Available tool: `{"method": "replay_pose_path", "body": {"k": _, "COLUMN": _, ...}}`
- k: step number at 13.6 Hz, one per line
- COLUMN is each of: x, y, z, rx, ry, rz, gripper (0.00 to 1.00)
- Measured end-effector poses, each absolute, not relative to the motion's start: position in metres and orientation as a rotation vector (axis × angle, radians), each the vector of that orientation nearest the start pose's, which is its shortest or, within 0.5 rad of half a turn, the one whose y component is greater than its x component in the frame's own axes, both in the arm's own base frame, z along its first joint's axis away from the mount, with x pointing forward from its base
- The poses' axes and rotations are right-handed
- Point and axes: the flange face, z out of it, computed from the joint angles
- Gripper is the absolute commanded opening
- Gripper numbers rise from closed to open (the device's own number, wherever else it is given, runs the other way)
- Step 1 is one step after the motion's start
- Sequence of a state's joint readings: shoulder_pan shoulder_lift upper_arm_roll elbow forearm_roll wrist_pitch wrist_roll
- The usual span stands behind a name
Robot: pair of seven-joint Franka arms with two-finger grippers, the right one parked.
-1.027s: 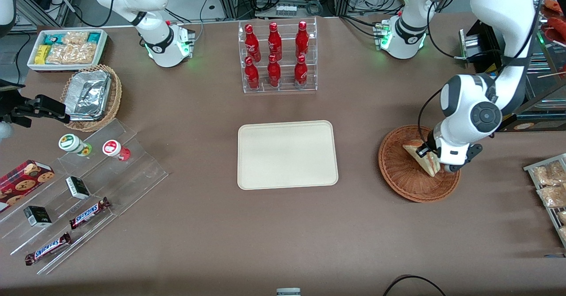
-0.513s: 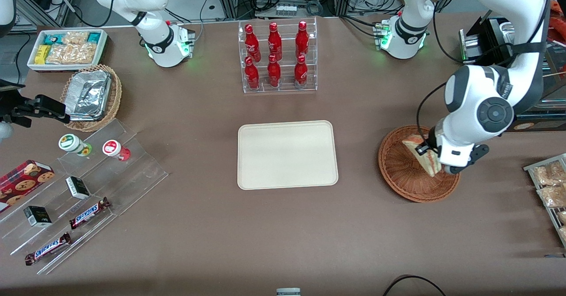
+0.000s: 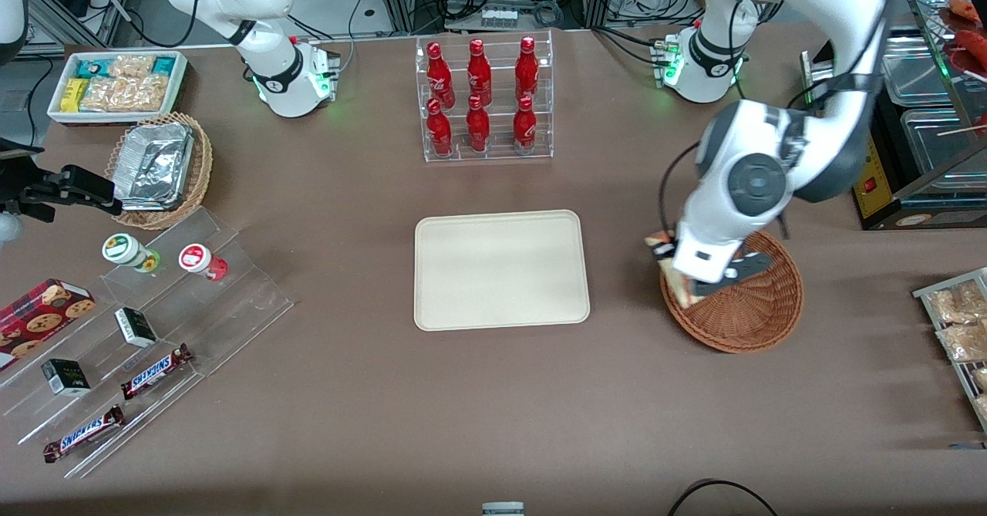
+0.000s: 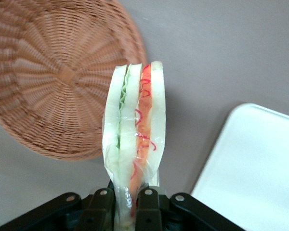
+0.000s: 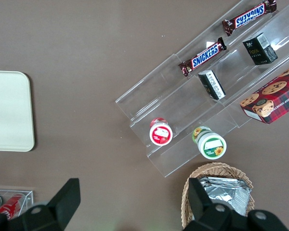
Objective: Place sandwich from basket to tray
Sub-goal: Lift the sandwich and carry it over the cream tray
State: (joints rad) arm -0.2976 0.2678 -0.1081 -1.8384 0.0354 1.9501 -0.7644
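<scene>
My gripper (image 4: 125, 202) is shut on the sandwich (image 4: 134, 126), a plastic-wrapped wedge of pale bread with green and red-orange filling. In the front view the gripper (image 3: 682, 273) holds the sandwich (image 3: 673, 277) in the air over the tray-side rim of the reddish-brown wicker basket (image 3: 752, 304). The wrist view shows the basket (image 4: 58, 72) with nothing in it, and a corner of the cream tray (image 4: 253, 168). The tray (image 3: 501, 269) lies flat at the table's middle with nothing on it.
A clear rack of red bottles (image 3: 484, 99) stands farther from the front camera than the tray. Toward the parked arm's end are a tan basket of foil containers (image 3: 158, 167), a white snack bin (image 3: 117, 84) and a clear stepped stand with snacks (image 3: 146, 331). Packaged pastries (image 3: 956, 323) lie at the working arm's end.
The gripper has lifted the sandwich out of the basket's middle and carried it toward the tray, now over the basket's rim. The arm's wrist has swung toward the table's middle.
</scene>
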Motion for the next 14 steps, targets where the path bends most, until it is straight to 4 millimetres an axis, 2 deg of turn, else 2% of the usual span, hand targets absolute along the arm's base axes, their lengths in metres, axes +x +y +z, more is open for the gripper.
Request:
{"method": "replay_pose_path", "body": {"k": 6, "x": 0.549, "y": -0.352, "z": 0.355, "rx": -3.070, "ry": -0.300, "rz": 0.208, "gripper": 0.00}}
{"method": "replay_pose_path", "body": {"k": 10, "x": 0.543, "y": -0.444, "z": 0.328, "rx": -3.083, "ry": -0.132, "rz": 0.242, "gripper": 0.00}}
{"method": "replay_pose_path", "body": {"k": 12, "x": 0.542, "y": -0.477, "z": 0.315, "rx": -3.100, "ry": -0.081, "rz": 0.253, "gripper": 0.00}}
{"method": "replay_pose_path", "body": {"k": 14, "x": 0.543, "y": -0.494, "z": 0.306, "rx": -3.120, "ry": -0.056, "rz": 0.269, "gripper": 0.00}}
